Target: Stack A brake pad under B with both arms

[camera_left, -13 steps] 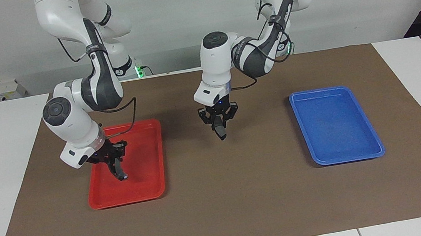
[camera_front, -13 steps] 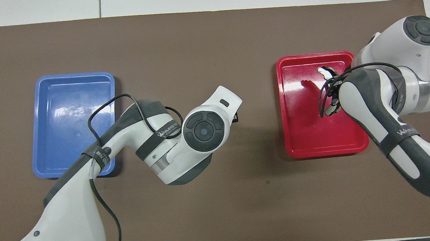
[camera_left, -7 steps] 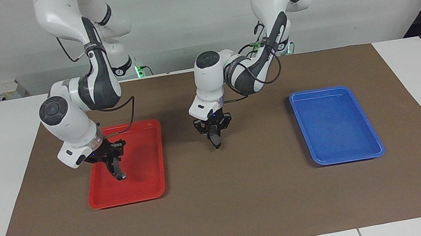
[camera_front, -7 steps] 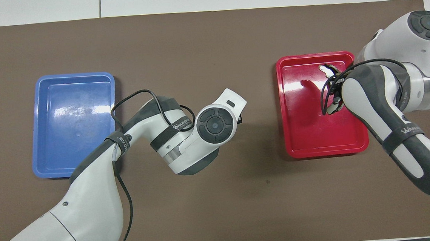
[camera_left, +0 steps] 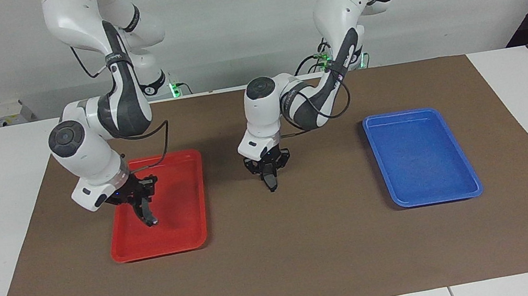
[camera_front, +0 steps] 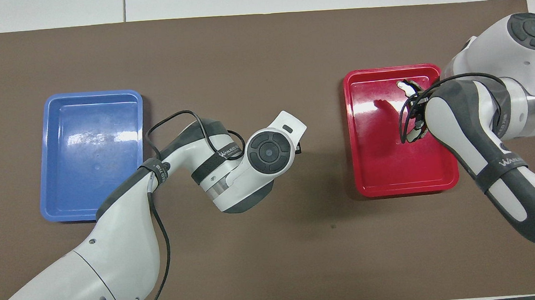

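"Pads, where are they?"

"Mid-frame, the left gripper (camera_left: 269,178) has its fingers clamped on the short pad (camera_left: 272,184), over the brown mat (camera_left: 313,256). The right gripper (camera_left: 145,209) pinches the curved pad (camera_left: 150,219) over the red tray (camera_left: 193,233)."

"Stacked?"

"Not yet; they're well apart."

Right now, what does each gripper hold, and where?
The right gripper, over the red tray, pinches B by its upper end; the left gripper, over the mat, A brake pad by its top edge.

Grey band on left arm (camera_front: 212,161) reads "WANJEED"; same word on right arm (camera_front: 508,161) band
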`<act>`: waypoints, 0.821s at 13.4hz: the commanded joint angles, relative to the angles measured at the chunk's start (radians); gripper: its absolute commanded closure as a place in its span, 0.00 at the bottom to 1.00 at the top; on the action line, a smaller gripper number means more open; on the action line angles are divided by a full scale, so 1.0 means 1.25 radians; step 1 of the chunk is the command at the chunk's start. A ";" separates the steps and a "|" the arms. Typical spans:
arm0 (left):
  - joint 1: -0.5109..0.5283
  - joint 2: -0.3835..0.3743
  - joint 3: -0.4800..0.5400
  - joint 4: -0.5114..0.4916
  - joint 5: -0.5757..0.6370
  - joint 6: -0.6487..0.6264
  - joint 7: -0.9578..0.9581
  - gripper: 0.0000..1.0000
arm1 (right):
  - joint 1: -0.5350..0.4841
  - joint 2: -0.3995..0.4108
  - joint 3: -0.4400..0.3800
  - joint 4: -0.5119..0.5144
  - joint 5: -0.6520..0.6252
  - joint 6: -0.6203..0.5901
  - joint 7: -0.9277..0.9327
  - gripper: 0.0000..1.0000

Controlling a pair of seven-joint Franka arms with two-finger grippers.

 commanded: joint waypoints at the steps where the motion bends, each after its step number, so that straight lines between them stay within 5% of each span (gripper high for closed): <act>1: -0.018 0.024 0.019 0.039 0.022 0.000 -0.017 0.42 | -0.011 -0.001 0.005 0.014 0.011 -0.017 -0.019 1.00; 5: -0.018 0.010 0.030 0.074 0.023 -0.035 -0.009 0.15 | -0.004 -0.001 0.006 0.044 0.012 -0.050 -0.018 1.00; 11: 0.032 -0.113 0.029 0.127 -0.021 -0.278 0.099 0.02 | 0.044 0.004 0.008 0.097 0.069 -0.091 0.001 1.00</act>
